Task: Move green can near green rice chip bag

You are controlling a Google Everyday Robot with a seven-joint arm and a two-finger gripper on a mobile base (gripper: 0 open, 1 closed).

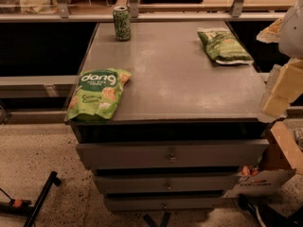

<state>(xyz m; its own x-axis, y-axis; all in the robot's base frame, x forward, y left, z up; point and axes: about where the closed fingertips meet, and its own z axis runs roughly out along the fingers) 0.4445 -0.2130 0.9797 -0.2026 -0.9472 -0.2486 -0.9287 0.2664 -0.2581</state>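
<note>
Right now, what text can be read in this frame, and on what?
"dang": large white letters on the green rice chip bag, front left of the table.
Smaller print below it: too blurred.
Green can, back left: markings unreadable.
Darker green bag, back right: unreadable.
Gripper, right edge beside the table: no readable text.

Single high view, angled down over the gray cabinet top (180, 79) from its front, claw (278, 94) at right edge
</note>
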